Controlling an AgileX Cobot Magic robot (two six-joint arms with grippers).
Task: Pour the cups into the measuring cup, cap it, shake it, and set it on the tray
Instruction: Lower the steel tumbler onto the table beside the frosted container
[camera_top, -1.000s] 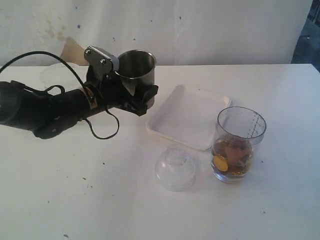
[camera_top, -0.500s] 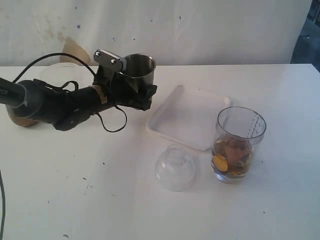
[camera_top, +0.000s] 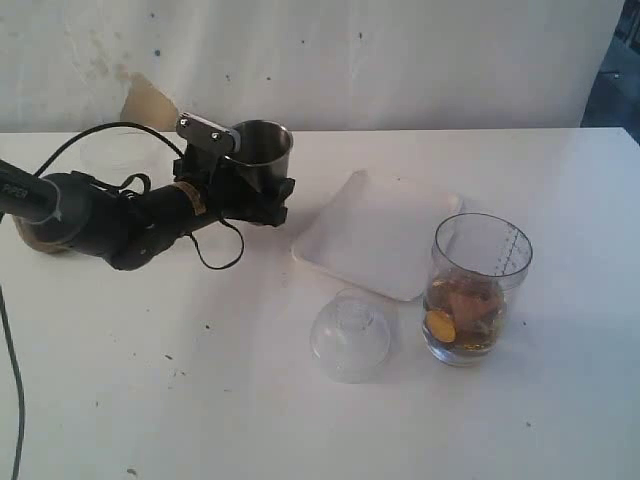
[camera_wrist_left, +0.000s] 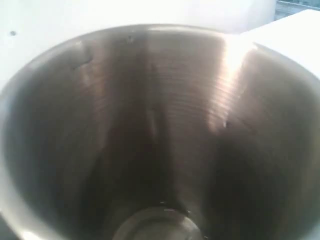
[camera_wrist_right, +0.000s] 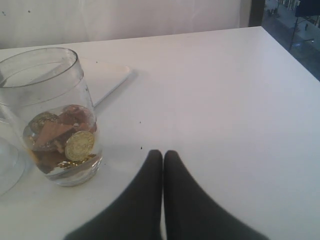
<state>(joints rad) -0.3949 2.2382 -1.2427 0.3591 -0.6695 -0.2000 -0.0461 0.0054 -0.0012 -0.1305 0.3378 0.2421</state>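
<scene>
Left gripper: the left gripper (camera_top: 262, 196) sits in the upper left part of the exterior view. Its black jaws hug the steel tumbler (camera_top: 262, 150), one on each side.
Steel tumbler: it stands upright with its mouth up, left of the tray (camera_top: 335, 250). I cannot tell if its bottom touches the table (camera_top: 200, 400).
Inside the tumbler: in the left wrist view the shiny steel tumbler (camera_wrist_left: 160, 125) fills most of the frame (a bit of wall and table shows at the top).
Right gripper: the right gripper (camera_wrist_right: 163, 156) is at the bottom middle of the right wrist view. Its two dark fingers are pressed tight together and hold nothing. It does not show in the exterior view.
Measuring cup: the measuring cup (camera_top: 478, 290) stands upright on the table at the right of the exterior view, just beside the tray's right corner. It has no cap on.
In the measuring cup: brown bits and a gold coin (camera_wrist_right: 79, 145) lie at the bottom of the measuring cup (camera_wrist_right: 55, 115).
Tray: flat and white, in the middle of the exterior view.
Dome lid: the clear dome lid (camera_top: 350, 335) rests on the table, below the tray and left of the measuring cup.
Frosted cup: the frosted cup (camera_top: 118, 152) stands at the upper left, behind the arm.
</scene>
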